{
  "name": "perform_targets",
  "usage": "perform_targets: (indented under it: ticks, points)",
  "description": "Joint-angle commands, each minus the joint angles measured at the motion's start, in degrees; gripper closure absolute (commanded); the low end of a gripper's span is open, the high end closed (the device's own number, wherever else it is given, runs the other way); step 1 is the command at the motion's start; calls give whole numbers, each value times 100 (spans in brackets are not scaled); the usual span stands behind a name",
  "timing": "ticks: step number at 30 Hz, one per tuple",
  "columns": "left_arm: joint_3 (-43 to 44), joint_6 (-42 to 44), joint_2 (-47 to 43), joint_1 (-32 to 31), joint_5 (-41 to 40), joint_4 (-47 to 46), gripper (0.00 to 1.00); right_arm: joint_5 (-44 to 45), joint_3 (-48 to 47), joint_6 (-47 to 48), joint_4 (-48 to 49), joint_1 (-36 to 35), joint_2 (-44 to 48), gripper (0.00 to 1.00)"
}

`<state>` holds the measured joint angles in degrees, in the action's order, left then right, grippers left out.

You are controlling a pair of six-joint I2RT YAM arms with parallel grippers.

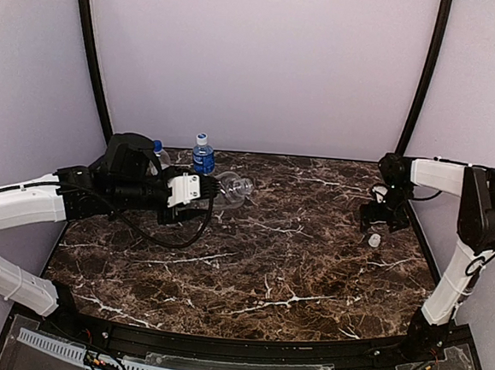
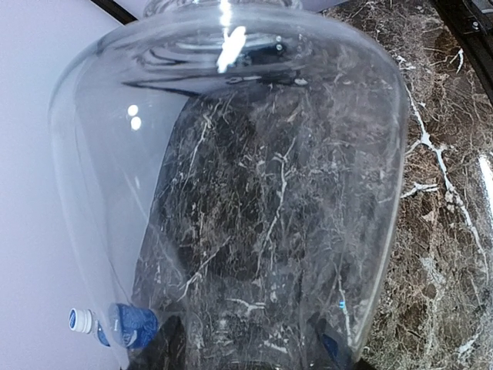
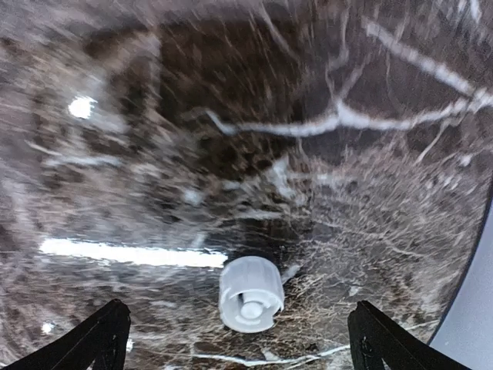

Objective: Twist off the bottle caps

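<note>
My left gripper (image 1: 208,190) is shut on a clear unlabelled bottle (image 1: 233,187), held lying sideways above the table with its neck to the right. That bottle (image 2: 246,169) fills the left wrist view, and the dark fingertips (image 2: 166,344) press its sides at the bottom edge. A white cap (image 1: 374,240) lies loose on the marble near the right edge. My right gripper (image 1: 382,216) hangs just above it. In the right wrist view the cap (image 3: 250,294) rests on the table between the wide-open fingers (image 3: 102,339), touching neither.
A bottle with a blue water label (image 1: 203,156) stands at the back of the marble table (image 1: 258,263). A second bottle with a blue cap (image 1: 158,149) stands partly hidden behind my left arm. The table's right edge (image 1: 422,250) lies close to the cap.
</note>
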<state>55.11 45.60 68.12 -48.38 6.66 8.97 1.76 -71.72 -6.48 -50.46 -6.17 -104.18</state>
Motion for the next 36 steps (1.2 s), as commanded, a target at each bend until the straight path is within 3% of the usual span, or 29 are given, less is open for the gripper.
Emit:
perform_targets:
  ticks: [1, 3, 4, 7, 9, 11, 16, 21, 27, 30, 36]
  points:
    - [177, -281, -176, 17, 174, -126, 83, -28, -708, 426, 349, -668, 1325, 2]
    - [270, -479, -170, 13, 255, -188, 83, -689, -511, 1008, 1475, -1387, 2225, 3]
    - [297, -551, -177, 18, 347, -213, 83, -1427, -257, 1263, 2202, -1812, 2746, 4]
    - [362, -867, -231, 14, 745, -390, 83, -3678, 1165, 1173, 5363, -2423, 4030, 3]
    - [360, -1150, -261, 15, 1251, -545, 83, -4372, 1823, 716, 7440, -2726, 4333, 1]
    - [379, -1491, -279, 18, 1641, -731, 83, -4653, 1845, 446, 8378, -3043, 4206, 3]
    - [448, -2325, -206, 18, 2262, -1189, 82, -4898, 1036, 735, 8302, -3881, 3492, 7]
    - [473, -2483, -116, 14, 2502, -1335, 81, -4778, 408, 1219, 7815, -4557, 2866, 9]
    - [446, -2408, -88, 4, 2518, -1318, 81, -4642, 39, 1037, 7758, -4697, 2525, 18]
    - [441, -2384, -67, 7, 2496, -1342, 81, -4442, -299, 881, 7447, -4721, 2264, 30]
    - [431, -2321, -85, 11, 2448, -1341, 81, -4203, -633, 930, 6888, -4761, 1946, 35]
